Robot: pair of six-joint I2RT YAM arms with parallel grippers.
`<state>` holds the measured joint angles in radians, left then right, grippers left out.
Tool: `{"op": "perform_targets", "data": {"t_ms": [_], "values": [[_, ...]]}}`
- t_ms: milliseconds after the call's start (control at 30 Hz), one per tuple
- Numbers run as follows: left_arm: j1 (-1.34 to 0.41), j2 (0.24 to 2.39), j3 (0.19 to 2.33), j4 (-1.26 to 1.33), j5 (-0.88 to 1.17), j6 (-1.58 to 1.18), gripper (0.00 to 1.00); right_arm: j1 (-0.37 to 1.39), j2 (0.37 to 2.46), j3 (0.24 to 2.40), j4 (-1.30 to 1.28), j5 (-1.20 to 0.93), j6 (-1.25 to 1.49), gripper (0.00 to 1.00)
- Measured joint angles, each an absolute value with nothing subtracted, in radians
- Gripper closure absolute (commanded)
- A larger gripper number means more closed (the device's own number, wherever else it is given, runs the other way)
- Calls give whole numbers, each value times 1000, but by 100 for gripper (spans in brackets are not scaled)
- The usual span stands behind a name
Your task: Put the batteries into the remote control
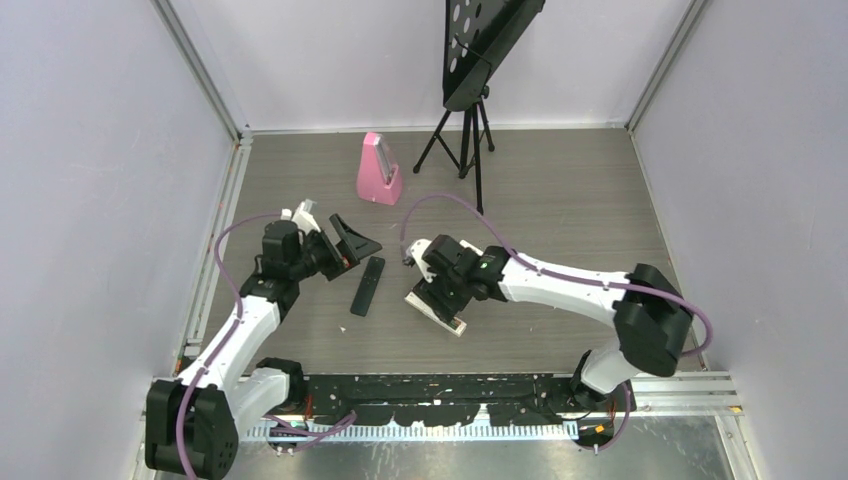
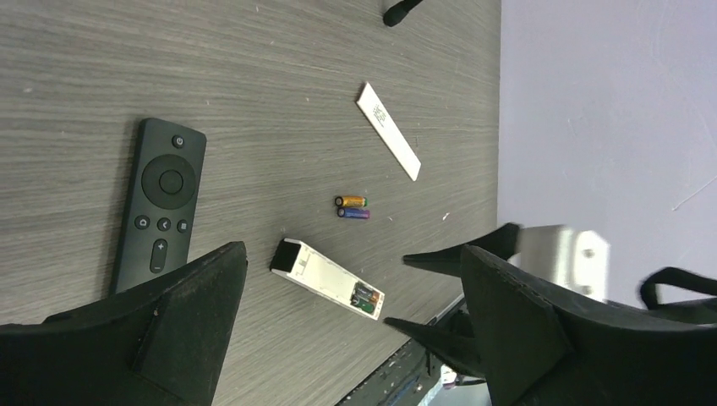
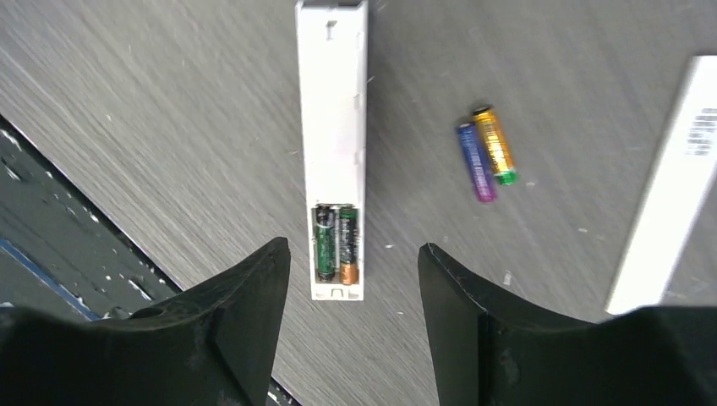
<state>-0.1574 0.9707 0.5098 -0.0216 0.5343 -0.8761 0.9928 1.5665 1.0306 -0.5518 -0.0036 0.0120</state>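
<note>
The left gripper (image 1: 335,235) hangs with its jaws wide apart beside the black remote control (image 1: 367,286), which lies face up on the table (image 1: 560,200). Farther right, the right gripper (image 3: 353,249) is parted and grips nothing, above a white remote (image 3: 331,127) whose open bay holds two batteries (image 3: 336,245). A loose pair of batteries (image 3: 486,156) lies just beside it.

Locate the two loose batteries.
Left wrist view: the loose batteries lie side by side on the table, between the white remote and the white cover strip, touching neither.
</note>
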Motion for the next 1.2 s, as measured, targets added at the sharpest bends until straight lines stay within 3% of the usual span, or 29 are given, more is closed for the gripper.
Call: {"op": "perform_targets", "data": {"t_ms": [167, 200, 267, 600, 1200], "values": [[-157, 971, 535, -36, 531, -846, 0, 908, 1493, 1075, -563, 69, 54, 35], [-157, 972, 537, -36, 532, -841, 0, 871, 1495, 1087, -563, 87, 62, 28], [-157, 979, 538, -35, 534, -833, 0, 804, 1524, 1124, -582, 122, 76, 23], [-157, 1070, 539, 7, 622, -831, 1, 619, 1892, 1352, -696, 224, 68, 31], [-157, 1086, 539, 70, 709, -855, 1, 545, 1998, 1449, -735, -30, -224, 35]]}}
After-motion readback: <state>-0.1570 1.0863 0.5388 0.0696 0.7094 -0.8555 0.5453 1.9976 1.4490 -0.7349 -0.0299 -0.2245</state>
